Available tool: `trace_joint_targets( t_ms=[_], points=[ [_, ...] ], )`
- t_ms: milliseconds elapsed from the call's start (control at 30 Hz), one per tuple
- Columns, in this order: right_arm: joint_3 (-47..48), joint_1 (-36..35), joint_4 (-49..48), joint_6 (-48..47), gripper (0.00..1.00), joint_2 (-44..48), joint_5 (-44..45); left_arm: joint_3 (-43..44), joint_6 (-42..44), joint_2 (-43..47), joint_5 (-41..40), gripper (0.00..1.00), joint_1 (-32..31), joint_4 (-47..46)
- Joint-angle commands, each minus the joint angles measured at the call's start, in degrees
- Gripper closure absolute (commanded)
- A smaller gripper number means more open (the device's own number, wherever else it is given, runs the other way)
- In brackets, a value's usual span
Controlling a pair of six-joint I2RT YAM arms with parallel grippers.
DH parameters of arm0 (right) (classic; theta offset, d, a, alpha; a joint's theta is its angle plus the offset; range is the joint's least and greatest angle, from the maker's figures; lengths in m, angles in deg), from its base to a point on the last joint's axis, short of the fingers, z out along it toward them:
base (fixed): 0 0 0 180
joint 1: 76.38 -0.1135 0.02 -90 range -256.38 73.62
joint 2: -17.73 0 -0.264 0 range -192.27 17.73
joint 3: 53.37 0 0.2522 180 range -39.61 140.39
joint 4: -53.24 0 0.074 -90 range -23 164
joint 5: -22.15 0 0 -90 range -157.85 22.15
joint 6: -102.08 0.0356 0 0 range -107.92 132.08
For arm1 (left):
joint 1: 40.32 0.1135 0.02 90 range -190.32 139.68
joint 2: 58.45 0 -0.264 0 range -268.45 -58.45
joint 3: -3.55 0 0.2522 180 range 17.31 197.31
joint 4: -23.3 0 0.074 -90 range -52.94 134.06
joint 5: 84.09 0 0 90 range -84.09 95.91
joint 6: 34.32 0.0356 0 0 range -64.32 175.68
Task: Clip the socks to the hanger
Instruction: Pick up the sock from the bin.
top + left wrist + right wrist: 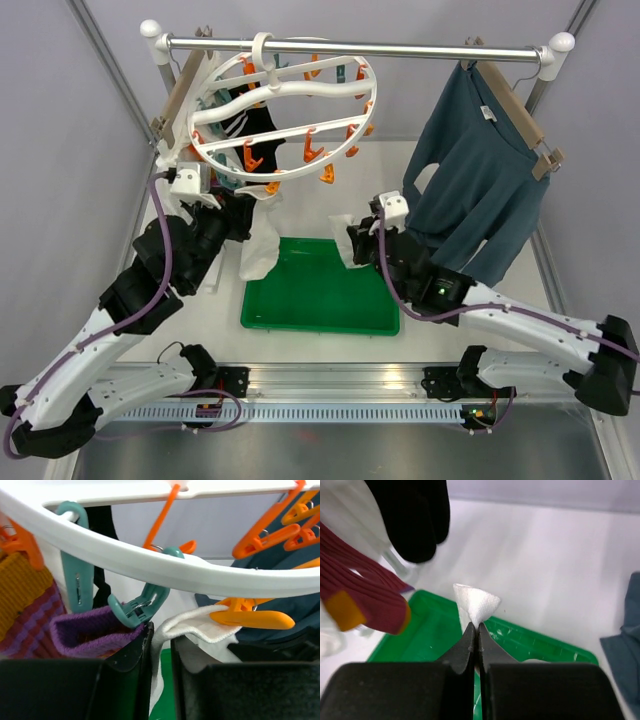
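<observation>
The round white hanger (285,100) hangs from the rail with orange and teal clips; a black-and-white striped sock (240,122) is clipped on it. My left gripper (238,215) is raised under the ring's (150,565) near rim. In the left wrist view my left gripper (161,635) is slightly open around a white sock (192,625), whose upper edge lies in an orange clip (250,617). A purple-cuffed sock (85,630) hangs by a teal clip (140,605). My right gripper (476,627) is shut on another white sock (477,602) above the green tray (435,625).
The green tray (320,300) lies in the middle of the table. Teal-blue trousers hang on a wooden hanger at right. A wooden hanger with a sheer white garment (185,85) hangs at left. Maroon-and-orange (365,597) and black (415,515) socks hang near my right gripper.
</observation>
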Motion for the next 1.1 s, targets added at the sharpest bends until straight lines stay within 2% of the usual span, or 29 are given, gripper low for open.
trace_joint_targets(
  t_ms=[0,200,367,633,700,967,1067],
  points=[
    [-0.2,-0.4,-2.4,-7.9,1.0,6.1,-3.2,-1.8,1.1,0.7,6.6,0.74,0.0,-6.7],
    [3.6,-0.6,0.9,-12.6,1.0,12.2,-9.2,-5.1,2.2,2.7,15.5,0.67,0.0,-11.6],
    [6.4,-0.7,2.2,-14.9,1.0,15.4,-15.7,-10.5,3.9,5.5,29.0,0.62,0.0,-19.9],
    [12.4,-0.7,6.3,-15.6,1.0,16.9,-22.7,-12.0,5.4,5.9,44.9,0.54,0.1,-24.8],
    [13.2,-0.7,6.3,-15.6,1.0,17.3,-23.8,-12.2,5.3,5.1,45.8,0.5,0.0,-26.1],
    [15.4,-0.7,6.0,-15.2,1.0,18.1,-26.7,-12.1,3.7,2.6,51.6,0.49,0.0,-29.9],
    [16.2,-0.7,6.4,-15.3,1.0,18.0,-26.8,-13.5,3.4,4.7,49.6,0.44,0.0,-31.2]
  ],
)
